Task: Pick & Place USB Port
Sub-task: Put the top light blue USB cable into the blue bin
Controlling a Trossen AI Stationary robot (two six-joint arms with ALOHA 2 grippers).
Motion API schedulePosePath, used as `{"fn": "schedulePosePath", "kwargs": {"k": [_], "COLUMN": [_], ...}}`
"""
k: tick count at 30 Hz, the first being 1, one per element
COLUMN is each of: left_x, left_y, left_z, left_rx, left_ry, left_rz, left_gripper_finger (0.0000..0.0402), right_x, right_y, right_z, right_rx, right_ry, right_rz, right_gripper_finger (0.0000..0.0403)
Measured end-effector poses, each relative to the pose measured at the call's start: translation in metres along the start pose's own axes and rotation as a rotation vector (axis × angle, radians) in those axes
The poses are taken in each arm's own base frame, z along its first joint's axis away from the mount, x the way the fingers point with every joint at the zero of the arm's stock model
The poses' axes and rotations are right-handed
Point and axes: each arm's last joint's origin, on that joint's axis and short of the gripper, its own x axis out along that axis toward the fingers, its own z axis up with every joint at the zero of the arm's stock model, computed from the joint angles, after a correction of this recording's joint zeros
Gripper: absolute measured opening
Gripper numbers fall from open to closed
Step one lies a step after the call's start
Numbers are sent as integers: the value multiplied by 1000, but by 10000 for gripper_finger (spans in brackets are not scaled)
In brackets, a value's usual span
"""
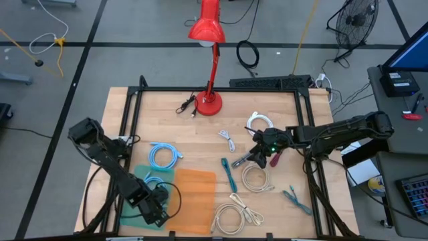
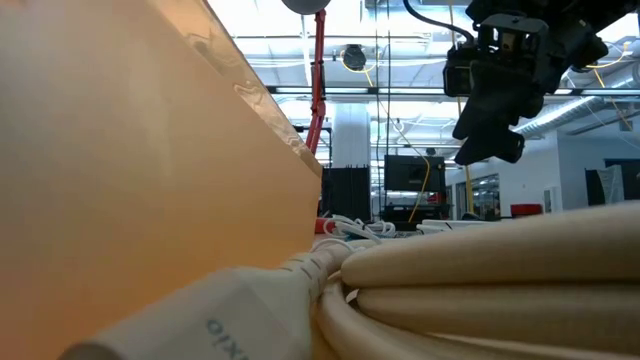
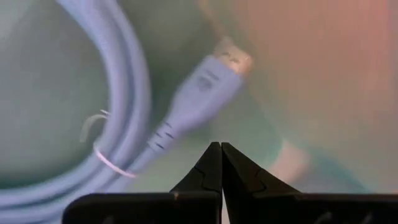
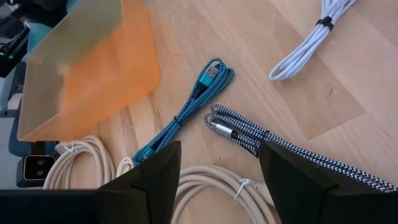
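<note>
A light blue USB cable (image 3: 124, 112) lies coiled in the green bin (image 1: 137, 179), its plug (image 3: 214, 78) pointing at the orange bin (image 1: 195, 191) beside it. My left gripper (image 3: 221, 149) is shut and points steeply down, just over the bin's bare floor beside the plug; in the high view it (image 1: 159, 201) is at the green bin's near right corner. My right gripper (image 4: 217, 171) hangs open above the table's middle right (image 1: 257, 155). Below it lie a black-and-white braided cable (image 4: 239, 130) and a teal braided cable (image 4: 186, 112). Nothing is between its fingers. My left gripper's shut fingertips (image 3: 214, 155) stand over the bare green bin, to the right of the blue cable's lead (image 3: 165, 134). They come from above, slanting down. They do not touch the lead.
A second blue coil (image 1: 162, 155) lies on the wood left of centre. Cream coils (image 1: 256, 179) (image 1: 231, 217) lie near my right gripper and at the near edge. A white cable (image 1: 259, 122) and a red lamp (image 1: 209, 100) are at the far side. A teal cable (image 1: 294, 197) lies at the right.
</note>
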Motion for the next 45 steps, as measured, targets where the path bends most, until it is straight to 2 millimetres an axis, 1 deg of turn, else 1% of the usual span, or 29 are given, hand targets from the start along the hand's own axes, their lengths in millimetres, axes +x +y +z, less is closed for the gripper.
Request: {"fn": "schedulePosePath", "kwargs": {"k": [7, 11, 16, 21, 26, 37, 45], "left_x": [-1, -6, -14, -17, -17, -20, -21], "left_y": [-2, 0, 1, 8, 9, 14, 13], "left_z": [9, 9, 10, 11, 11, 21, 20], "left_rx": [-6, -10, -10, -14, -21, -143, -228], "left_ry": [-56, -82, -155, -179, -193, -333, -431], "left_rz": [35, 96, 194, 273, 287, 324, 271], "left_gripper_finger": [0, 0, 0, 0, 0, 0, 0], "right_x": [0, 0, 0, 0, 0, 0, 0], "right_y": [0, 0, 0, 0, 0, 0, 0], "right_z": [0, 0, 0, 0, 0, 0, 0], "right_rx": [1, 15, 27, 27, 27, 27, 44], "right_ry": [0, 1, 1, 1, 1, -2, -2], "right_rz": [0, 1, 4, 4, 3, 2, 2], "right_gripper_finger": [208, 208, 208, 208, 208, 208, 208]}}
